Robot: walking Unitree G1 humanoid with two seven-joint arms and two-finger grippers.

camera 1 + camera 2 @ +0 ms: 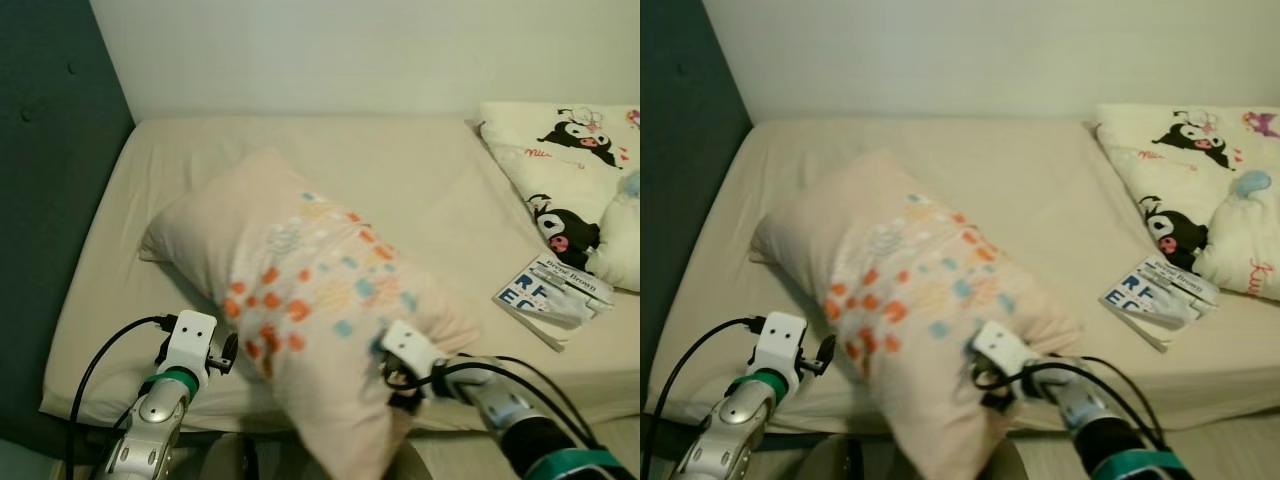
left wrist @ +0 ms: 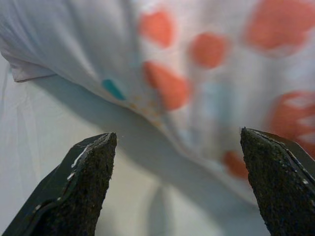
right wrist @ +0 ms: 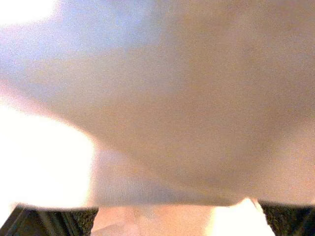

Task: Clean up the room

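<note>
**Pillow between both tools**

Left tool [image 2: 177, 187] – fingers spread, just beside the pale, orange-and-teal dotted pillow [image 1: 300, 290]. Pillow lies diagonally on the beige bed [image 1: 420, 180], near end overhanging the edge. Right tool [image 1: 398, 385] presses against it – finger state unclear.

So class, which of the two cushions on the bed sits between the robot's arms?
The pale pillow with orange and teal dots, overhanging the bed's near edge. The cartoon-printed cushion lies far right by the wall.

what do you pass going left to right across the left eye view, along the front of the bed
left end effector → pillow → right end effector → book → cartoon-print blanket
</note>
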